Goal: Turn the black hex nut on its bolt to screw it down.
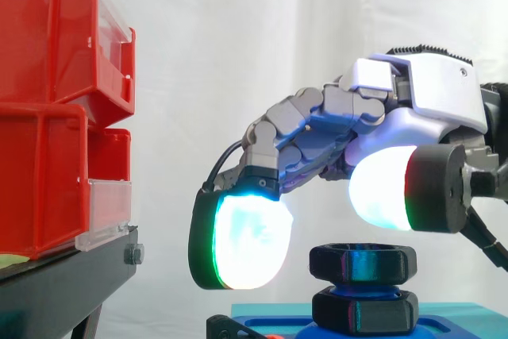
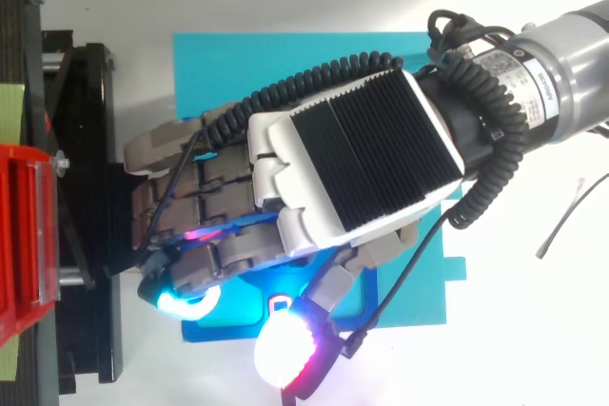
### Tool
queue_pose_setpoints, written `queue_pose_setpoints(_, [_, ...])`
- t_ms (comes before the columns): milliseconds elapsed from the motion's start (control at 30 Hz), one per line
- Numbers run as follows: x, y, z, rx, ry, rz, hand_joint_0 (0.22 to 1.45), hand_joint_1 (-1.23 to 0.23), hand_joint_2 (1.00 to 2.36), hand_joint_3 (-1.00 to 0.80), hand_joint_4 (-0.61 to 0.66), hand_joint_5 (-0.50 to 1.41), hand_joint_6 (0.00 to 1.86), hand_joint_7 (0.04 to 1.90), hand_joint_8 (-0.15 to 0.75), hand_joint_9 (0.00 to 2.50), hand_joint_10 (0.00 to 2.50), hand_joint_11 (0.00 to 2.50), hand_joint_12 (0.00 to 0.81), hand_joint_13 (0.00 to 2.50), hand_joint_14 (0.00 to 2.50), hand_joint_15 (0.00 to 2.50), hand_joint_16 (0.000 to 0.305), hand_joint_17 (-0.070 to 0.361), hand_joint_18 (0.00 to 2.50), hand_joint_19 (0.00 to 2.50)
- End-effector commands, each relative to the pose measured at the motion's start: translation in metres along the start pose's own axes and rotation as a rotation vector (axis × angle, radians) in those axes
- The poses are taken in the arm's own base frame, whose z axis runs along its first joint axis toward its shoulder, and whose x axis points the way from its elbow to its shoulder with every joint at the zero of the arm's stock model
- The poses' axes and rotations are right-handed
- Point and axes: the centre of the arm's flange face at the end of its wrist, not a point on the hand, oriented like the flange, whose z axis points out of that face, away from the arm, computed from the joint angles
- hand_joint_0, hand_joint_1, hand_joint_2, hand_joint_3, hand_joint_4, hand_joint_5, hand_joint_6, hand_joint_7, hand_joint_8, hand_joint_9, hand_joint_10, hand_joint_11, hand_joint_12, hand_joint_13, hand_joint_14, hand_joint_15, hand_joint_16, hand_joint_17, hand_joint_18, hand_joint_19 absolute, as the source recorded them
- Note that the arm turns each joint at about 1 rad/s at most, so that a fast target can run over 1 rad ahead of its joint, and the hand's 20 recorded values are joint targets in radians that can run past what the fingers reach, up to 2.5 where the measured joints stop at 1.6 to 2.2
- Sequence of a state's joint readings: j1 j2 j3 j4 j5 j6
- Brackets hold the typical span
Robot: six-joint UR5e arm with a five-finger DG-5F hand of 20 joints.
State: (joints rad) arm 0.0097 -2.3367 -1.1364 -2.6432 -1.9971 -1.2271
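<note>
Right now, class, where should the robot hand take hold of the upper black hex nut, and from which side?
Grip the upper black hex nut by two opposite flat side faces, coming down from above. It sits level with its top free, and the robot hand hangs open over it. A second black hex piece sits close beneath, so there is likely little room lower down.

- Side cam is sitting close in, about level with the blue plate [image 1: 464, 317], looking flat across it at the white curtain [image 1: 238, 53], with the red bins [image 1: 48, 117] off to the plate's left.
- Top cam is hanging right over the plate, looking straight down, also close.
- Both are catching the plate, the hand [image 1: 429, 93] above it and the bins' edge.
</note>
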Motion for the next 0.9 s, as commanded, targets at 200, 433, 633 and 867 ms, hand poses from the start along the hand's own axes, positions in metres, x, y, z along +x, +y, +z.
queue_pose_setpoints(200, [-0.004,-0.013,-0.010,-0.023,0.003,-0.011,0.51,-0.40,1.00,-0.50,0.20,-0.17,0.77,0.74,0.282,0.56,0.01,0.39,0.317,0.54,0.01,0.21,0.049,0.110,0.44,0.27])
queue_pose_setpoints(433, [-0.007,-0.020,-0.018,-0.045,0.008,-0.016,0.51,-0.40,1.00,-0.50,0.20,-0.18,0.78,0.73,0.281,0.55,0.01,0.39,0.315,0.53,0.01,0.20,0.049,0.110,0.44,0.27])
queue_pose_setpoints(633, [-0.011,-0.029,-0.024,-0.038,0.005,-0.019,0.51,-0.40,1.00,-0.50,0.20,-0.18,0.78,0.72,0.280,0.55,0.01,0.40,0.311,0.53,0.01,0.19,0.049,0.109,0.44,0.26])
queue_pose_setpoints(867, [-0.014,-0.037,-0.031,-0.041,0.006,-0.025,0.51,-0.40,1.00,-0.50,0.20,-0.18,0.79,0.71,0.280,0.55,0.01,0.39,0.311,0.53,0.01,0.19,0.048,0.109,0.44,0.27])
